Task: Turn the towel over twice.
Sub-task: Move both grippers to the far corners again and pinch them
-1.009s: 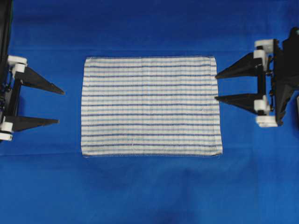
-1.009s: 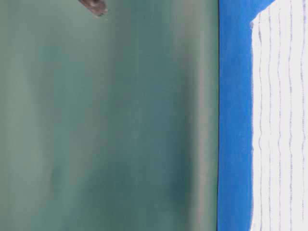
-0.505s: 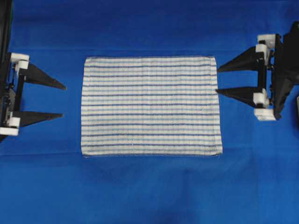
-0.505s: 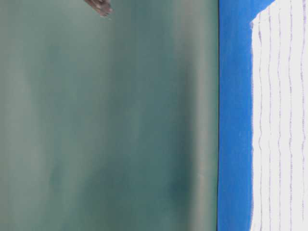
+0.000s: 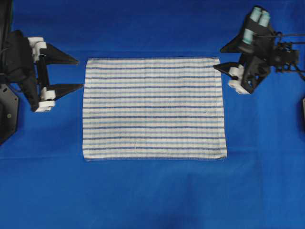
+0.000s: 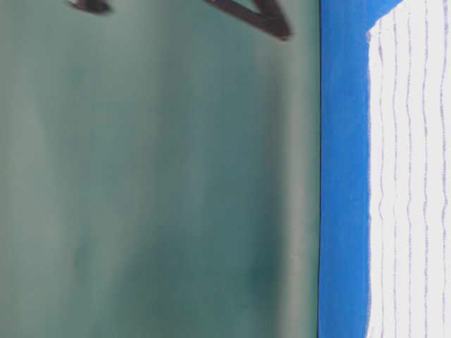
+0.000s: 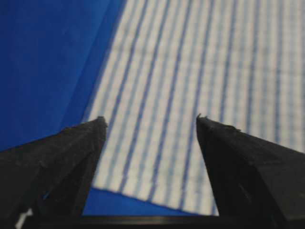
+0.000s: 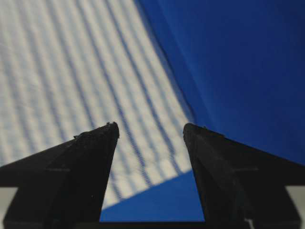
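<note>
One towel, two grippers, one tablecloth.
A single striped towel (image 5: 153, 108) lies on one blue tablecloth (image 5: 152, 195); one left gripper (image 5: 78, 74) and one right gripper (image 5: 218, 57), each with two fingers.

Nothing here can be read. The towel (image 5: 153, 108) carries only thin stripes and a faint check, with no tag, label or printed word on the face that shows. The blue cloth (image 5: 152, 191) spread over the counter is plain, without lettering or a mark. The black arms at the upper left and upper right of the overhead frame bear no legible brand, number or sticker; their white parts are bare too.
</note>
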Robot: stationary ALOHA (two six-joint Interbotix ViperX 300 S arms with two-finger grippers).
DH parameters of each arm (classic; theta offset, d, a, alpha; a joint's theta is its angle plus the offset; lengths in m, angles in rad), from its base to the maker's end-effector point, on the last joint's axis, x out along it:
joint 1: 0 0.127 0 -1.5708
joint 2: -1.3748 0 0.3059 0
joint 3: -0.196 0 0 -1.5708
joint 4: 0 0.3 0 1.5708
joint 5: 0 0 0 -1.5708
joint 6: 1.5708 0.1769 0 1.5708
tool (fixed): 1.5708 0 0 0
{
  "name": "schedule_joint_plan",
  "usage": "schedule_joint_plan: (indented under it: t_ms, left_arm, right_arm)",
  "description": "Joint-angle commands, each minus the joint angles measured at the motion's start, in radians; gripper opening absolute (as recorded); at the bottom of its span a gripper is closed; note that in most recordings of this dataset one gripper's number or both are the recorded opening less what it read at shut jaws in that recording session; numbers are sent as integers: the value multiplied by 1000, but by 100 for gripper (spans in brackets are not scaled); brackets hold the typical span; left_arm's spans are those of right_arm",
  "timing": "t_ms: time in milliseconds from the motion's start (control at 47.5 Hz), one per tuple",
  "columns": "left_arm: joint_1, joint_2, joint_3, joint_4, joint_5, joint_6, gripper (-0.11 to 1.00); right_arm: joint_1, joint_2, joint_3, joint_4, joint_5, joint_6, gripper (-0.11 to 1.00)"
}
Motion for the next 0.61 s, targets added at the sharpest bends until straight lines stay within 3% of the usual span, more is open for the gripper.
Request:
schedule_joint_plan:
  t_ms: [0,358,589]
  left_arm:
    - [35,83,-8,0,-52,-3,71]
    - [126,393,-29,-2,-225,-3,71]
    - [179,512,-72,-2,-245,0,71]
  right_arm:
    - [-32,48,-6,-3,-37,-2,62]
    - [-127,245,0,-5,-186,-6,62]
    - [-158,288,-3,-6,-209,-12,62]
